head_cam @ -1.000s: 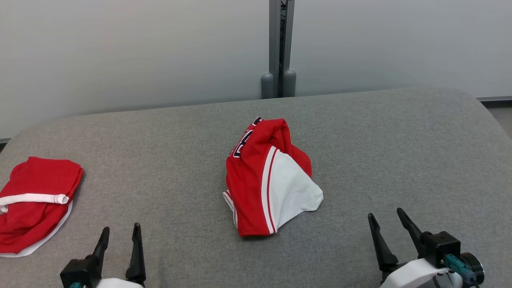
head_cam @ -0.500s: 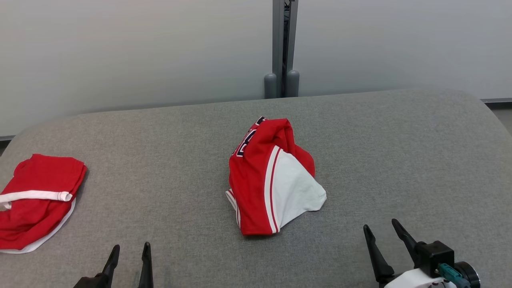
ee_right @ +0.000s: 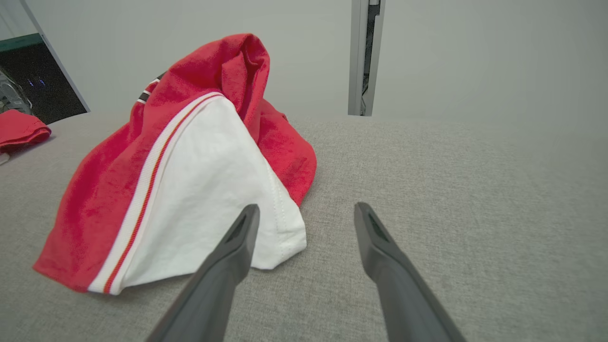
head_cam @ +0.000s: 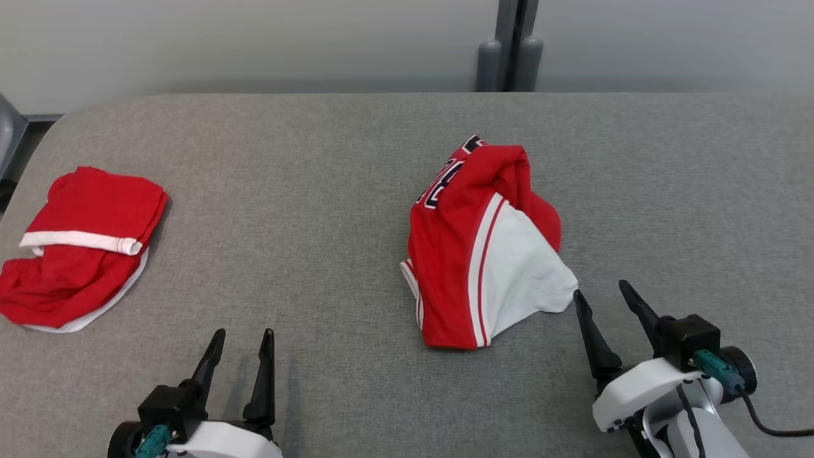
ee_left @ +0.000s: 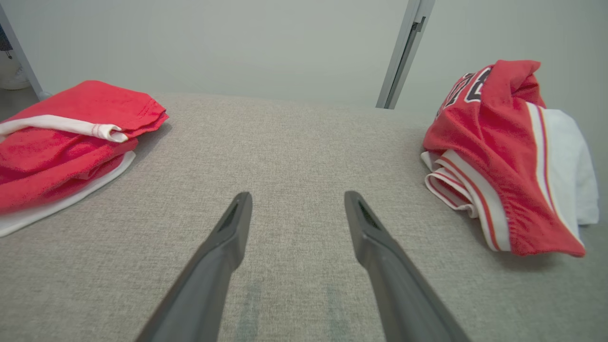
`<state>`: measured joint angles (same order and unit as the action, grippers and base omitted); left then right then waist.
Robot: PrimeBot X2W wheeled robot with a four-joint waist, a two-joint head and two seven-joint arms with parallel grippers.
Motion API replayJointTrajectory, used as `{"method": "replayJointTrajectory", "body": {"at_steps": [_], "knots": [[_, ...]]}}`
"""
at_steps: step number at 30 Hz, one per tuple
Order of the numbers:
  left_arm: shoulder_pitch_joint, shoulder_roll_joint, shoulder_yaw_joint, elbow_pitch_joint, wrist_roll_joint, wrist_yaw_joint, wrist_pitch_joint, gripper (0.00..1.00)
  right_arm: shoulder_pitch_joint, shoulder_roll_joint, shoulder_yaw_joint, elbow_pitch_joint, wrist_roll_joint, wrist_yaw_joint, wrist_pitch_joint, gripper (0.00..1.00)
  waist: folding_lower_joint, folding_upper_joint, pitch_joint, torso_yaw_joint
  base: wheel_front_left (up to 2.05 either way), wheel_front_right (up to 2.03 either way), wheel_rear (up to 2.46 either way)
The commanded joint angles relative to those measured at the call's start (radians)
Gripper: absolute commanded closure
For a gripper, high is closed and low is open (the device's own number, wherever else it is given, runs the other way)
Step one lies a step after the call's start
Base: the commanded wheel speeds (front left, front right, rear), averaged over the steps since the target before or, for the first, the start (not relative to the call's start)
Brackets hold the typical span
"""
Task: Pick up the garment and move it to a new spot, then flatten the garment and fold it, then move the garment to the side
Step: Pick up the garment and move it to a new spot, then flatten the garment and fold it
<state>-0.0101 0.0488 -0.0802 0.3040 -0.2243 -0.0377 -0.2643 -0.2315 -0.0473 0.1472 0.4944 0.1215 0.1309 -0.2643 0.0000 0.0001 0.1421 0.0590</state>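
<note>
Garment point(head_cam: 483, 248): red jersey-type piece with a white panel and red-and-white striped trim, heaped into a loose peak a little right of the middle of the grey padded table point(head_cam: 318, 191), held by neither gripper. Dark characters outlined in white sit high on its left flank; they are creased and cut off by a fold, possibly digits, and not readable from the head or the left wrist view. No brand mark or label can be made out. A striped hem is bunched at the lower left of the heap and a white corner trails off to the lower right. A second red piece point(head_cam: 82, 254) with a white band lies folded flat near the table's rounded left end, well apart from the heap. Bare table lies between the two, and more to the right of the heap and along the near side. The far edge runs under a pale wall point(head_cam: 254, 38), where a grey post point(head_cam: 512, 44) stands. Left gripper point(head_cam: 243, 334) is low over bare table, fingers spread wide, nothing between them. Right gripper point(head_cam: 600, 289) is likewise spread wide and empty; its inner fingertip is just beside the white corner, contact uncertain.
</note>
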Motion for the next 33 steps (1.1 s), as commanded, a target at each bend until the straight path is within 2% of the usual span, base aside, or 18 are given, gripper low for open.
{"method": "replayJointTrajectory", "body": {"at_steps": [1,9,11,12,13,14,15,16,21,23,24,29,33], "knots": [[-0.025,0.003,-0.004,-0.002,-0.005,-0.005,0.0,0.0,-0.023,-0.007,-0.006,0.02,-0.002,0.0,0.0,0.0,0.0,-0.0001,0.054,0.054,0.0,0.0,0.0],[-0.046,0.003,-0.014,-0.009,-0.01,-0.007,0.0,0.0,-0.063,-0.008,-0.009,0.112,0.013,0.0,0.0,0.0,0.0,-0.0001,0.082,0.094,0.0,0.0,0.0],[-0.046,0.003,-0.016,-0.009,-0.008,-0.008,0.0,0.0,-0.062,-0.008,-0.014,0.126,0.025,0.0,0.0,0.13,0.0,-0.0001,0.083,0.096,0.0,0.0,0.0],[-0.048,0.003,-0.017,-0.01,-0.008,-0.006,0.0,0.0,-0.066,-0.007,-0.015,0.127,0.026,0.0,0.0,0.24,0.0,-0.0001,0.085,0.096,0.0,0.0,0.0],[-0.051,0.003,-0.017,-0.011,-0.009,-0.006,0.0,0.0,-0.068,-0.007,-0.014,0.131,0.026,0.0,0.0,0.49,0.0,-0.0001,0.086,0.096,0.0,0.0,0.0],[-0.053,0.004,-0.017,-0.012,-0.009,-0.005,0.0,0.0,-0.07,-0.007,-0.014,0.135,0.028,0.0,0.0,0.57,0.0,-0.0001,0.088,0.096,0.0,0.0,0.0],[-0.056,0.003,-0.017,-0.012,-0.01,-0.005,0.0,0.0,-0.073,-0.007,-0.012,0.138,0.028,0.0,0.0,0.73,0.0,-0.0001,0.09,0.095,0.0,0.0,0.0],[-0.06,0.003,-0.017,-0.012,-0.011,-0.004,0.0,0.0,-0.076,-0.007,-0.011,0.142,0.029,0.0,0.0,1.0,0.0,-0.0001,0.091,0.095,0.0,0.0,0.0],[-0.062,0.003,-0.016,-0.007,-0.013,-0.001,0.0,0.0,-0.094,-0.007,-0.011,0.113,0.045,0.0,0.0,1.0,0.0,-0.0001,0.084,0.089,0.0,0.0,0.0],[-0.055,0.004,-0.016,-0.005,-0.012,0.0,0.0,0.0,-0.092,-0.007,-0.017,0.049,0.059,0.0,0.0,1.0,0.0,-0.0001,0.069,0.084,0.0,0.0,0.0],[-0.046,0.003,-0.016,0.0,-0.013,-0.002,0.0,0.0,-0.081,-0.006,-0.014,-0.039,0.081,0.0,0.0,1.0,0.0,-0.0001,0.048,0.081,0.0,0.0,0.0],[-0.02,0.003,-0.025,0.011,-0.01,-0.013,0.0,0.0,-0.116,-0.007,0.048,-0.258,0.129,0.0,0.0,1.0,0.0,-0.0001,-0.023,0.063,0.0,0.0,0.0],[-0.013,0.004,-0.042,0.025,-0.009,-0.015,0.0,0.0,-0.231,-0.012,0.118,-0.346,0.151,0.0,0.0,1.0,0.0,-0.0001,-0.084,0.058,0.0,0.0,0.0]]}}
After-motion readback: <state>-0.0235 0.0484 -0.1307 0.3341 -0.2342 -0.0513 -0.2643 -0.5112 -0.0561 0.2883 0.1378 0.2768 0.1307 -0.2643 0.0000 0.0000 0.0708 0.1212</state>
